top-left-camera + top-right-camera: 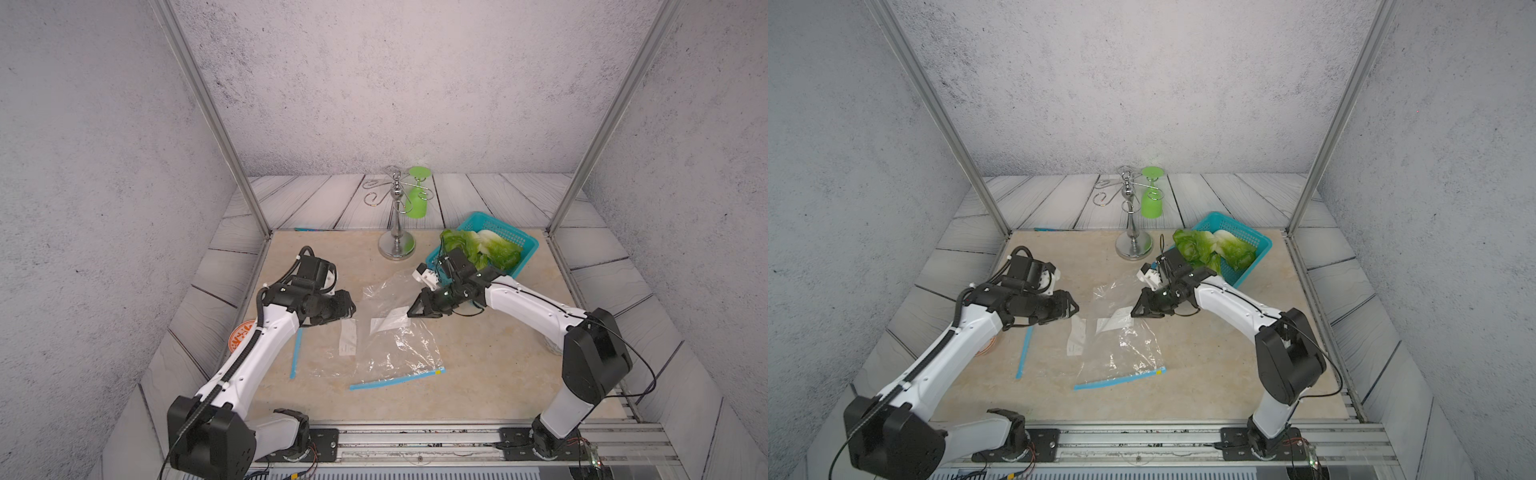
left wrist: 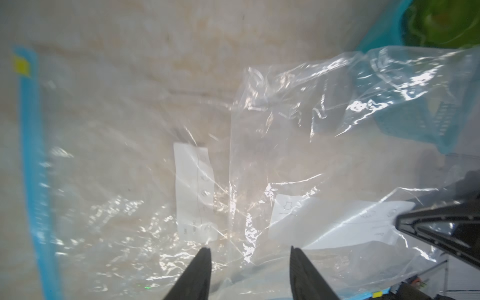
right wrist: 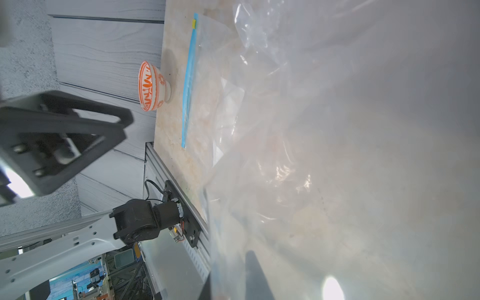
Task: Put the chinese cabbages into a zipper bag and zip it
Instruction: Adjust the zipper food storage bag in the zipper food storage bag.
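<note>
Green cabbages [image 1: 484, 249]; teal basket [image 1: 525, 255] (clear bag [image 1: 386, 293])

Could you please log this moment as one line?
cabbages: in basket | right end effector: shut on bag | left end effector: open

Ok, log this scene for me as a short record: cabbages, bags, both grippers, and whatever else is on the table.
chinese cabbages: heaped in the teal basket, none bagged
zipper bags: clear, empty, overlapping mid-table
left gripper: open, above the bag plastic
right gripper: shut on a raised fold of bag plastic
green goblet: hanging upside down on the metal rack
bowl: orange-patterned, beside the left arm
</note>
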